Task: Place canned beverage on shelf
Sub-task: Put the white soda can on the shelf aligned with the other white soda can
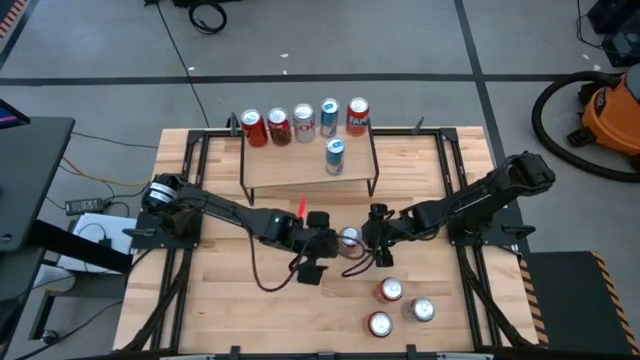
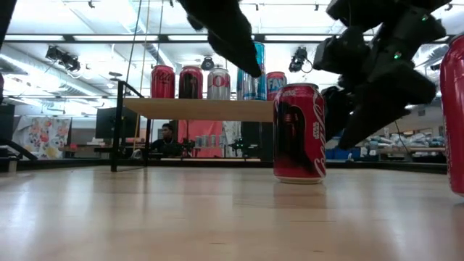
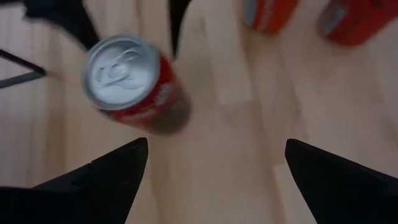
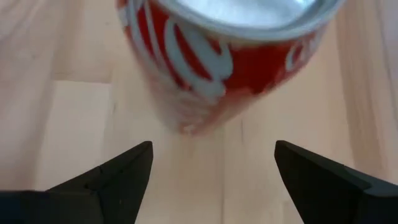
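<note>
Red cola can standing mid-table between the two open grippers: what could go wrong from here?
1. The left gripper and right gripper flank the red cola can closely; if both close in, they could collide or tip it.
2. The low light-wood shelf already carries six cans, five along its back edge and a blue-and-white can nearer the front; a careless placement might knock one.

Red can [image 2: 299,132] upright, hands above.

- High view: looks straight down on your whole bench [image 1: 230,300].
- Low view: bench-level, facing the room behind.
- Wrist views: close, angled down; all four share the red can [image 1: 349,241].
</note>
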